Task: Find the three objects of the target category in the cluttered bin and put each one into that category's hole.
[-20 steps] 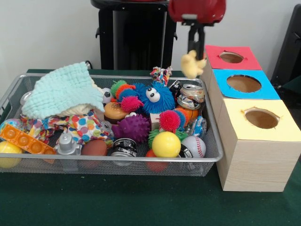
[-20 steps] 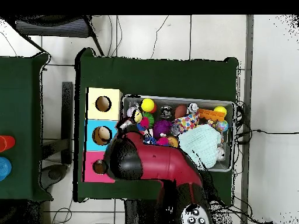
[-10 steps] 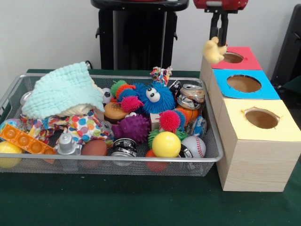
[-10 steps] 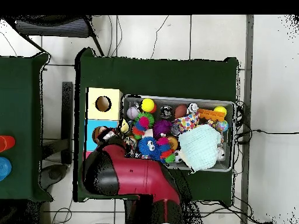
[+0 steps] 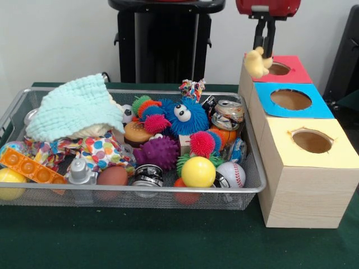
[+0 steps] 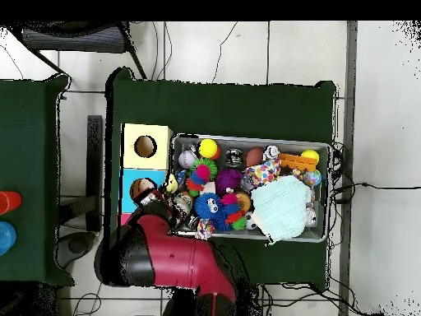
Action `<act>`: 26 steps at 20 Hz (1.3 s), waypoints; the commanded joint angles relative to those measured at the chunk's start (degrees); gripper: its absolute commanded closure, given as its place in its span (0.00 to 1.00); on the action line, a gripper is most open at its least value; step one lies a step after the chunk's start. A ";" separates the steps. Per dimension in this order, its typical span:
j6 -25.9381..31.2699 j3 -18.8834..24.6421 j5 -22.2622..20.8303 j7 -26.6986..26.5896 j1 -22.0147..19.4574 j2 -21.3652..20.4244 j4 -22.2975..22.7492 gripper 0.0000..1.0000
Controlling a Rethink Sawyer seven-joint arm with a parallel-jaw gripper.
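My gripper [image 5: 262, 51] hangs from the top of the front view, shut on the pale cream-yellow soft toy [image 5: 256, 62]. The toy hangs above the left edge of the red panel, just left of its round hole [image 5: 277, 68]. The wire mesh bin [image 5: 168, 189] lies to the left, full of toys. I cannot make out an orange tiger-striped toy in it. In the overhead view the red arm [image 6: 164, 255] covers most of the red panel [image 6: 125, 220], and the bin [image 6: 247, 137] lies to its right.
The blue-panelled hole [image 5: 290, 99] and the yellow-panelled hole [image 5: 312, 140] sit in front of the red one on the same wood-grain box. In the bin are a mint cloth [image 5: 76, 106], a blue spiky creature [image 5: 182, 115], a crushed can [image 5: 227, 114], a yellow ball [image 5: 198, 171] and a baseball [image 5: 231, 174].
My gripper has carried the cream toy to the right, from over the bin's far right corner to the red panel's edge. In the last half second it moved only slightly.
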 commanded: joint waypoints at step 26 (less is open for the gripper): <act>-6.10 3.17 19.85 10.99 3.63 3.77 16.19 1.00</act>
